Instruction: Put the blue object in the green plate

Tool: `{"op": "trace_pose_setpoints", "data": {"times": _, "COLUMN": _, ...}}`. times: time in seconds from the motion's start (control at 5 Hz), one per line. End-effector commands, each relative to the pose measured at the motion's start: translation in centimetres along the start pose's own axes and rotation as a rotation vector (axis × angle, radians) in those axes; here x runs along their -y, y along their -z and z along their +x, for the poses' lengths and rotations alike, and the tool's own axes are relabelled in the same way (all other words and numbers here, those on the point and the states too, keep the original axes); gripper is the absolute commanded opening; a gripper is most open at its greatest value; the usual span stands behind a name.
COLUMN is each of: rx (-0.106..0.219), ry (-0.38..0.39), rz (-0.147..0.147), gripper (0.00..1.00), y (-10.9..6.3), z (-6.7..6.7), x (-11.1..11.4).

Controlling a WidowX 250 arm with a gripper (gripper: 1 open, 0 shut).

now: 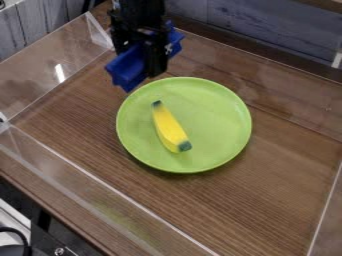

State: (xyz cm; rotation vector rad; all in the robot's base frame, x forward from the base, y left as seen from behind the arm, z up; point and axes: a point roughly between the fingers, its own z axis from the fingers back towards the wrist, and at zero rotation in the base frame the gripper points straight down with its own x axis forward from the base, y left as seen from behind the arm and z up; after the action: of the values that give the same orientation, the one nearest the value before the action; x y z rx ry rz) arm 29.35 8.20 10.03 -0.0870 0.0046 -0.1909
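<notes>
The blue object (127,68) is the gripper's own royal-blue finger pads, tilted, off the table just beyond the far-left rim of the green plate (214,125). The green plate is a large round lime-green dish with a shallow raised rim, lying flat; the pads sit outside it, not in it.

I see even, soft daylight with no hard shadows. A white glare spot sits on the clear wall (60,72) at nine o'clock, and pale sheen streaks the table (254,200) toward four o'clock. The plate (221,115) reads bright, saturated. The gripper (144,50) at twelve o'clock is a dark mass, detail lost. The picture is low-resolution and slightly soft throughout.
</notes>
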Motion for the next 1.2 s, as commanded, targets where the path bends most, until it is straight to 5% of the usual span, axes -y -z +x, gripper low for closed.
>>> {"op": "trace_pose_setpoints", "data": {"times": 0.0, "rx": 0.066, "ry": 0.060, "rz": 0.029, "gripper": 0.00, "y": -2.4, "z": 0.9, "x": 0.2}}
{"op": "trace_pose_setpoints", "data": {"times": 0.2, "rx": 0.070, "ry": 0.098, "rz": 0.027, "gripper": 0.00, "y": -1.6, "z": 0.5, "x": -0.3}}
{"op": "trace_pose_setpoints", "data": {"times": 0.4, "rx": 0.072, "ry": 0.137, "rz": 0.029, "gripper": 1.00, "y": -0.5, "z": 0.3, "x": -1.5}}
{"op": "trace_pose_setpoints", "data": {"times": 0.6, "rx": 0.082, "ry": 0.083, "rz": 0.037, "gripper": 1.00, "y": -0.5, "z": -0.1, "x": -1.6}}
{"op": "trace_pose_setpoints", "data": {"times": 0.8, "rx": 0.080, "ry": 0.153, "rz": 0.039, "gripper": 0.00, "y": 0.6, "z": 0.5, "x": -1.9}}
{"op": "trace_pose_setpoints", "data": {"times": 1.0, "rx": 0.082, "ry": 0.225, "rz": 0.042, "gripper": 0.00, "y": 1.7, "z": 1.1, "x": -2.2}}
